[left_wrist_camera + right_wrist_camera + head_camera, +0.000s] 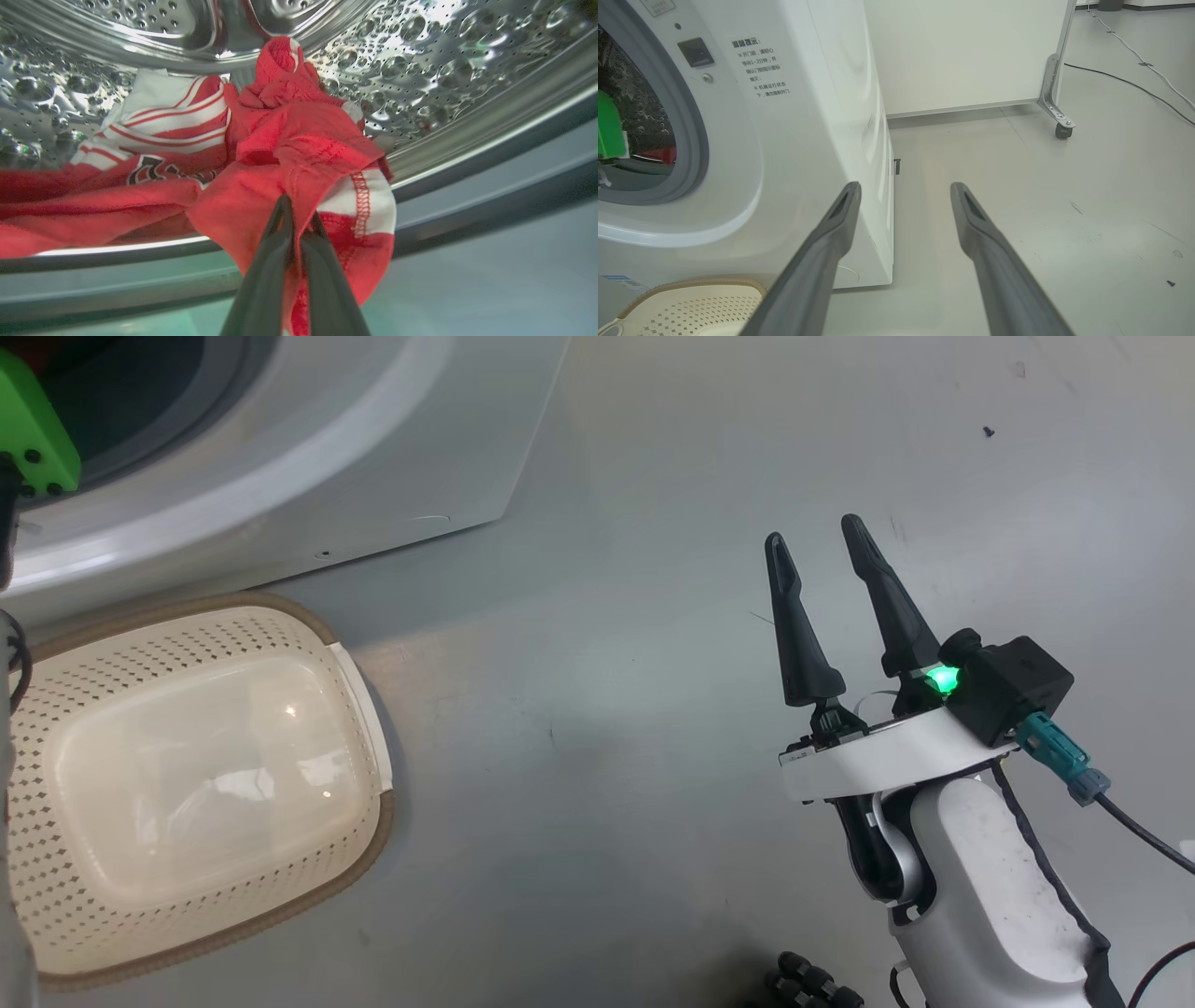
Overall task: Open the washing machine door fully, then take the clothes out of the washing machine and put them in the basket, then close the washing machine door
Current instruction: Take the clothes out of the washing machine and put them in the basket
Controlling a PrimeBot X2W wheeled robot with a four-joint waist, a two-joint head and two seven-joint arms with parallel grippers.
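Inside the steel drum of the washing machine (794,140), my left gripper (296,212) is shut on a fold of the red clothes (289,154) with white trim. More red and white striped fabric with dark letters (154,170) lies behind it on the drum floor. The cream basket (187,784) stands empty on the floor below the washer front (280,476). My right gripper (822,541) hangs open over the bare floor to the right, nothing between its fingers. The washing machine door is out of view.
A white partition on a metal foot with a castor (1057,116) stands behind the washer. Cables (1134,84) run across the grey floor at the far right. Open floor lies between the basket and my right arm.
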